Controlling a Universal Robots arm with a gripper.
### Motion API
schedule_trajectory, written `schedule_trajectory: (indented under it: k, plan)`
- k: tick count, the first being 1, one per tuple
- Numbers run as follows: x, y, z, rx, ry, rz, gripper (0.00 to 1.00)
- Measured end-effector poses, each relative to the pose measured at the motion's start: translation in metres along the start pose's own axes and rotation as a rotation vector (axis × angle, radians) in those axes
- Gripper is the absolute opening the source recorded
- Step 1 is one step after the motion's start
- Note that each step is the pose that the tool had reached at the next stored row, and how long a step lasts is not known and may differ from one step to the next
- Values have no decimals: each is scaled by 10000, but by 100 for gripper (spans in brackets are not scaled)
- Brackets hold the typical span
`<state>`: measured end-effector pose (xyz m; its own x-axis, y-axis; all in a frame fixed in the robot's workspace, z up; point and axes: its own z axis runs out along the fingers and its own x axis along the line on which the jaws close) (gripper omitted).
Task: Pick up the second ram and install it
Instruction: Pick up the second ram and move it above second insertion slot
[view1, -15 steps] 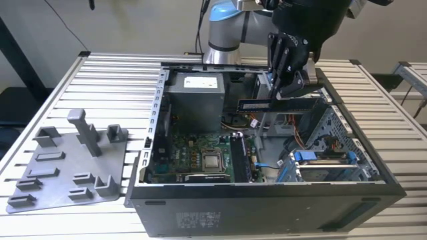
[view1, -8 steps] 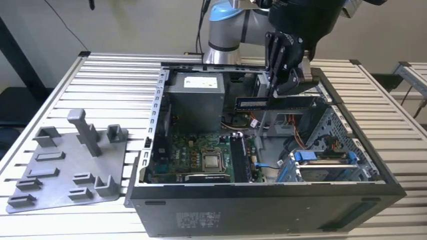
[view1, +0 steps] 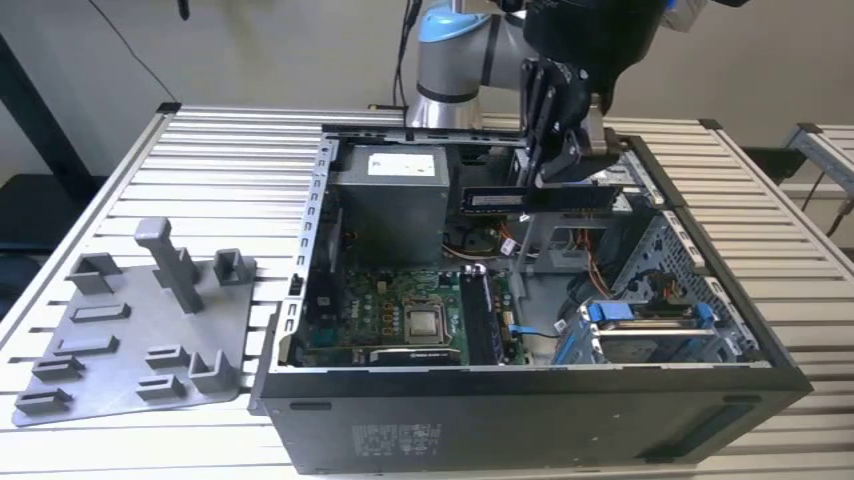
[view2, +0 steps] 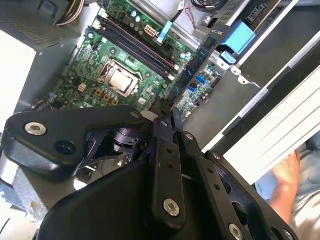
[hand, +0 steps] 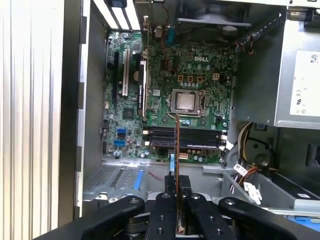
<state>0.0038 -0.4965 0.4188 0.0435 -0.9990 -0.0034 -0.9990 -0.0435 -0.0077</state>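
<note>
At the exterior view's left, well apart from the fingers: peg tray (view1: 134, 330) on the table (view1: 227, 180). Next, the open case (view1: 534, 410), its board (view1: 387, 315) down below the fingers. Above the case: gripper (view1: 561, 170), clamped on the ram (view1: 507, 200), held level and clear of the board. In the first wrist view, ram edge-on, pinched between the 2 fingers (hand: 162, 215), with dark slots (hand: 185, 137) on the board below.

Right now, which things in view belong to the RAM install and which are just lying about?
In the job: second ram, clamped in the gripper over the open computer case; motherboard memory slots.
Lying about: grey peg tray on the slatted table; power supply box.
</note>
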Motion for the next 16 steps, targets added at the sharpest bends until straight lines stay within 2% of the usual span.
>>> schedule_trajectory:
  k: [13, 16]
  plan:
    - [-225, 10, 32, 1, -12, 69, 14]
    - [-231, 9, 33, 1, -13, 69, 14]
